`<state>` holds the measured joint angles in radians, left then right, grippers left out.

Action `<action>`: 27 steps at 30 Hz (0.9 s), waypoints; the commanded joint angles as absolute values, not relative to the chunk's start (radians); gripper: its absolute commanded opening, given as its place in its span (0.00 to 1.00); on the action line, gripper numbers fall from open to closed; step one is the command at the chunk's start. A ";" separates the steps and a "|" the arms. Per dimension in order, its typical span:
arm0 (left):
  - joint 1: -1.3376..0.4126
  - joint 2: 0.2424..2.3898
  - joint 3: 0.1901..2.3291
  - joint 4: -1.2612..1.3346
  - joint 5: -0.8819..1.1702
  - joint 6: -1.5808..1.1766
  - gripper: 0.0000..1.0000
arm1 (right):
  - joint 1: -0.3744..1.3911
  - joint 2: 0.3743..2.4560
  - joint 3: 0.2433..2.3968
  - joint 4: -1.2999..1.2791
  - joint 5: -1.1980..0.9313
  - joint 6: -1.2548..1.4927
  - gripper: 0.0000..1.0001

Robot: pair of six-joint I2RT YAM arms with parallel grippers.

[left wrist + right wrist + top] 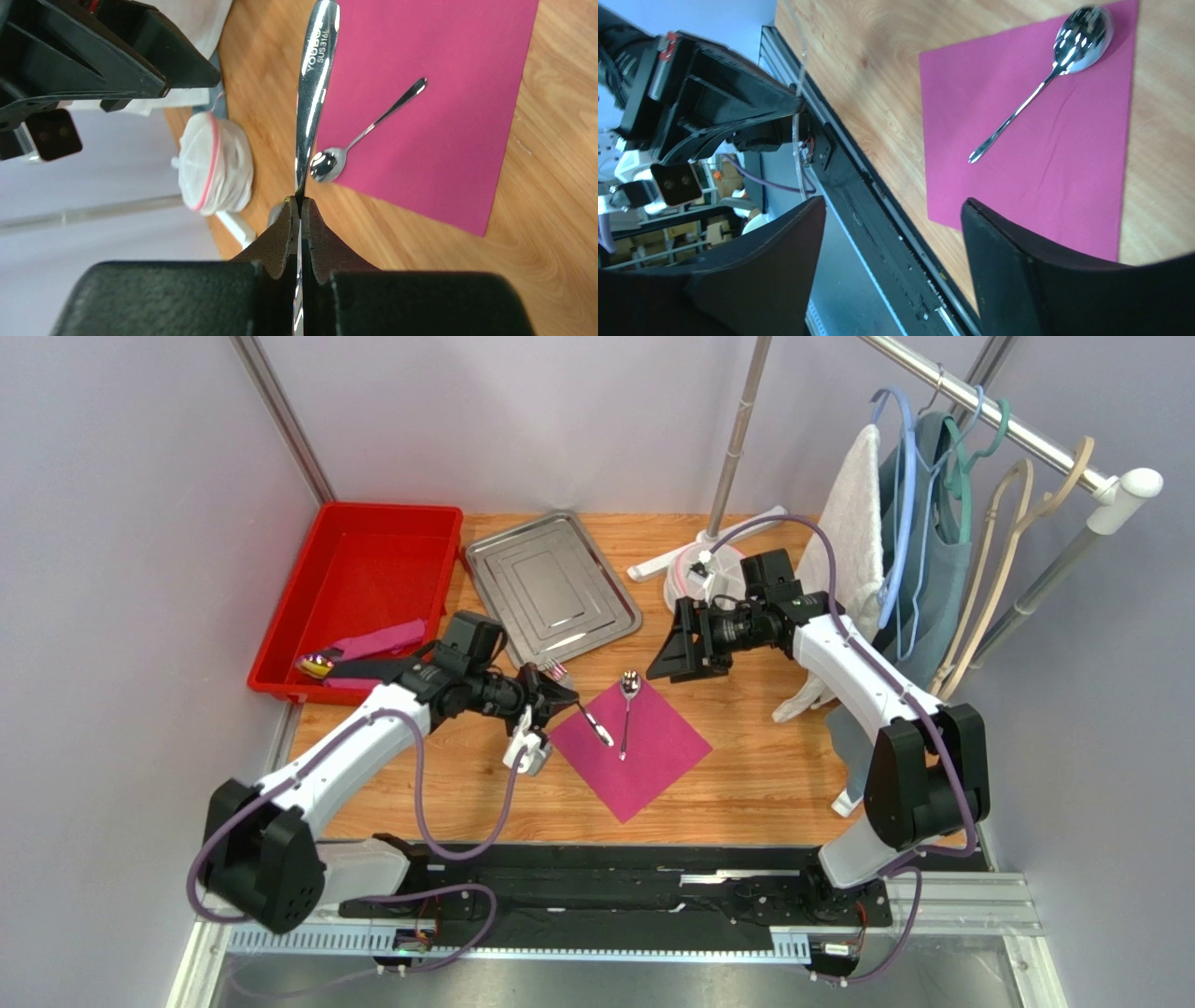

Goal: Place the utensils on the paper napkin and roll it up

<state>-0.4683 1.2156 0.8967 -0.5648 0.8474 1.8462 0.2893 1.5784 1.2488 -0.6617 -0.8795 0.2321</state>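
Progress: one utensil was down. We found the spoon (626, 717) lying on the napkin (648, 756), its bowl overhanging the far corner. The left gripper (300, 204) was clamped on a second utensil (314, 91), whose handle reached over the napkin's edge; we could not tell whether its tip touched. The right gripper (892, 210) hung by the far corner, jaws apart, nothing between them. The napkin lay flat, unrolled. Remaining, in our judgement: lay that utensil beside the spoon, release, then roll.
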 commanded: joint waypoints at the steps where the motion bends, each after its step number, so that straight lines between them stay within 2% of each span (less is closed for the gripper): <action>1: -0.497 1.340 1.012 -0.731 1.020 2.357 0.00 | 0.304 1.479 1.186 -0.641 -0.972 0.237 0.71; 8: -0.549 1.453 1.127 -0.859 0.989 2.520 0.00 | 0.417 1.482 1.167 -0.591 -0.960 0.265 0.69; 22: -0.561 1.485 1.163 -0.896 0.968 2.540 0.00 | 0.595 1.635 1.247 -0.578 -0.950 0.291 0.63; 25: -0.563 1.491 1.173 -0.907 0.963 2.549 0.00 | 0.612 1.669 1.264 -0.580 -0.953 0.298 0.55; 27: -0.563 1.493 1.178 -0.910 0.962 2.553 0.00 | 0.614 1.687 1.281 -0.581 -0.969 0.305 0.40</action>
